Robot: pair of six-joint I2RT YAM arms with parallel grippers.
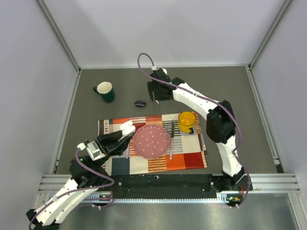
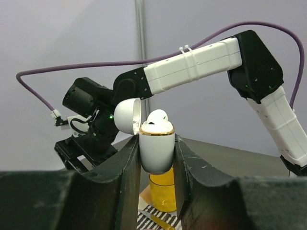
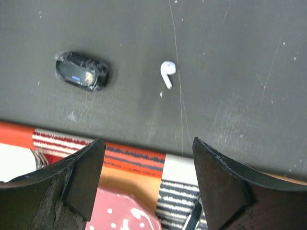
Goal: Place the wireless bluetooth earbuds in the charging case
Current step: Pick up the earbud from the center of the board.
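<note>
My left gripper [image 1: 125,130] is shut on the white charging case [image 2: 156,149], holding it upright above the placemat's left part. The case lid [image 2: 125,115] is hinged open, and one white earbud [image 2: 156,118] sits in the top of the case. The second earbud [image 3: 167,73] lies loose on the dark table, seen in the right wrist view just right of a black oval object [image 3: 81,71]. My right gripper [image 3: 148,179] is open and empty, hovering above the table near that earbud. In the top view the loose earbud is still visible just below this gripper.
A striped placemat [image 1: 187,158] holds a pink dotted plate [image 1: 151,141], a knife [image 1: 171,136] and a yellow cup [image 1: 186,120]. A dark green mug [image 1: 104,91] stands at the back left. The black oval object [image 1: 139,103] lies behind the placemat.
</note>
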